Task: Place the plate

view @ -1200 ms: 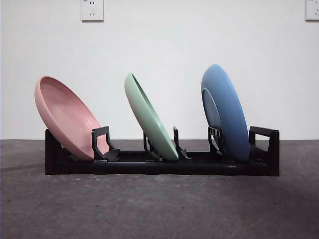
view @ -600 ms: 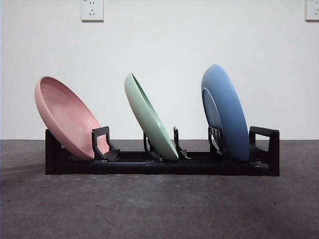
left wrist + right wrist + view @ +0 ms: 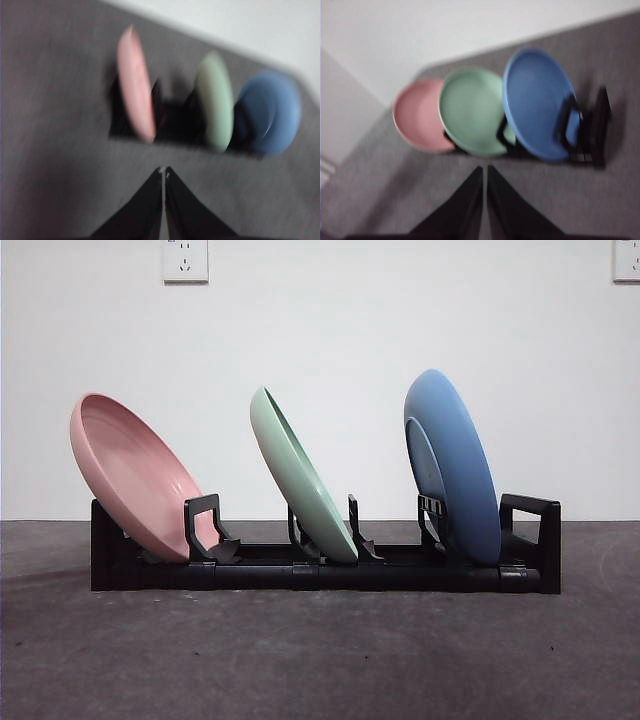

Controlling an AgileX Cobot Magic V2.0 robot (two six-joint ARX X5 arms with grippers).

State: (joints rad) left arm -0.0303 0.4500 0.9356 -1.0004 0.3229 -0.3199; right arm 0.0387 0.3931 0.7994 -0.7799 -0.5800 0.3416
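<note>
Well beyond both grippers, racked blue plate (image 3: 452,466)

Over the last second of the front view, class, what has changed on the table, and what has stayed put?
Nothing visibly changed. The pink plate, green plate and blue plate lean in the same slots of the black rack as before. No arm enters the front view. The left gripper and right gripper are shut, holding nothing, away from the rack.
</note>
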